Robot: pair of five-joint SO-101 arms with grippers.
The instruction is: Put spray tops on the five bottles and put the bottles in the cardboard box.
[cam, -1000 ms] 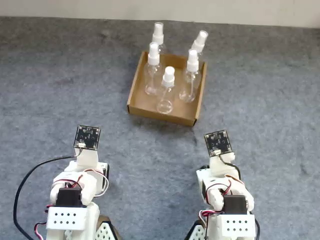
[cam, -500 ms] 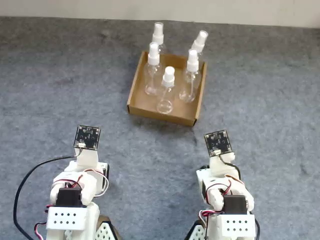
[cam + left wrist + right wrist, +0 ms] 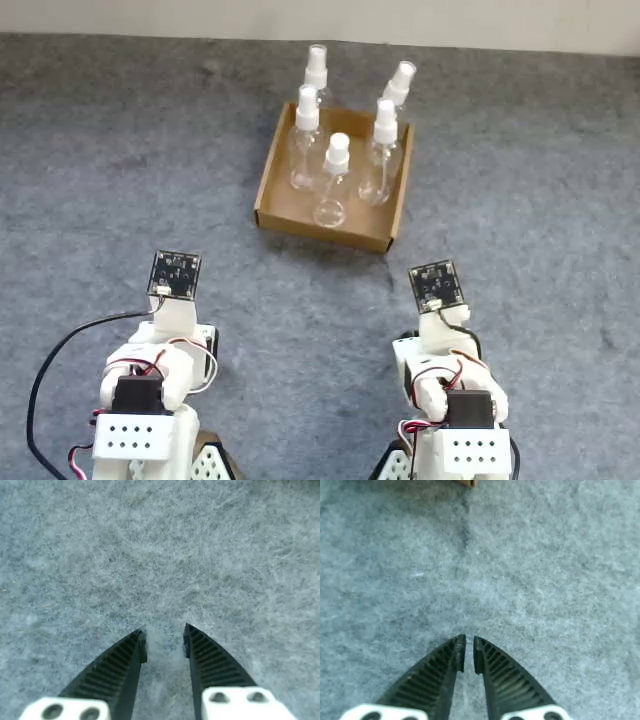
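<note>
The left pincer hangs low over the bench with its two black ribbed fingers apart and a clear strip of grey, felt-like covering showing between the tips. It holds nothing. The right pincer is also low over the bench, its fingers drawn almost together with only a thin slit between the tips and nothing in it. A corner of the cardboard box shows just ahead of the right pincer, apart from it.

In the high view, the left arm and the right arm sit folded back at the near edge of the bench, side by side and well apart from the cardboard box. The box lies on the far middle of the bench, open side up and turned slightly askew.

Three clear bottles stand upright inside it: one on the left, one in the middle nearest the arms and one on the right. Two more bottles rise at the far side of the box. Their lower parts are hidden behind the nearer ones, so I cannot tell whether they stand inside it. All five carry white spray tops.
</note>
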